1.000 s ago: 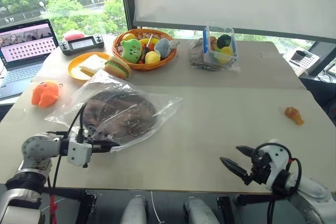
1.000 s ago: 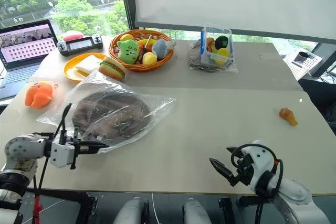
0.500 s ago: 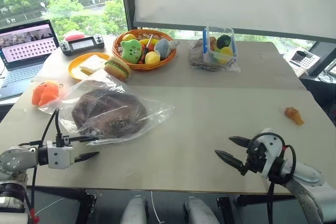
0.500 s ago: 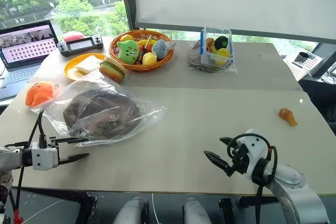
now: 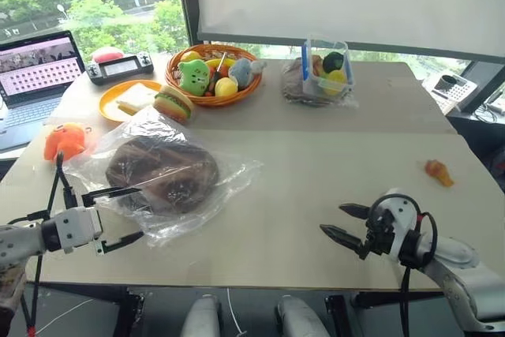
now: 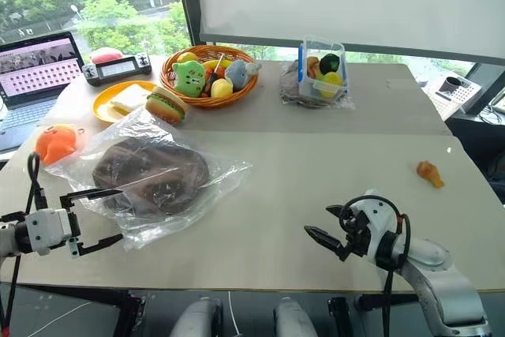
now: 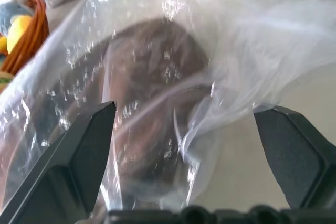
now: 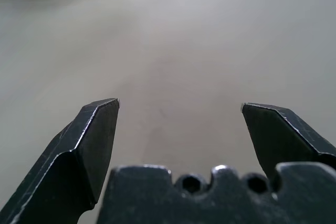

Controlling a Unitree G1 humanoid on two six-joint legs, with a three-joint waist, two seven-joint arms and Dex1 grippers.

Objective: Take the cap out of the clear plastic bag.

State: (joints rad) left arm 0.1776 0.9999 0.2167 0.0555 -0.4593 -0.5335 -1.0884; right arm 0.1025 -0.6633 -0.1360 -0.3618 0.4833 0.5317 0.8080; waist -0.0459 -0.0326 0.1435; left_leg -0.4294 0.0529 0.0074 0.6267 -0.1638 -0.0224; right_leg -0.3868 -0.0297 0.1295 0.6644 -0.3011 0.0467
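1. The dark brown, round, soft fabric cap (image 5: 162, 174) lies inside the large, clear, crinkly plastic bag (image 5: 225, 183), which rests on the pale surface (image 5: 331, 155) towards the robot's left, just in front of the toy hamburger (image 5: 174, 103) and beside the orange plush toy (image 5: 63, 140).
2. The left pincer (image 5: 122, 215) is spread wide at the bag's near edge, one finger over the film and one below it, pinching nothing. The right pincer (image 5: 341, 222) is also spread and empty, hovering over bare surface well apart from the bag.
3. Risk, as I judge it: the glossy film is thin and slippery, so closing the left pincer here could catch plastic and cap fabric together, and the cap would stay trapped when pulled.
4. With nothing pinning the bag, any tug could drag the whole bundle towards the surface's edge, or nudge it into the orange plush toy.
5. The bag's opening cannot be made out, so a grip at the closed side would get nowhere.
6. Compared with a second ago, the left pincer was pressed together on the bag's near edge; it has since let go, opened and drawn back and up. The bag and cap have slid towards the robot's left, and the film lies more bunched. The right pincer has barely shifted.
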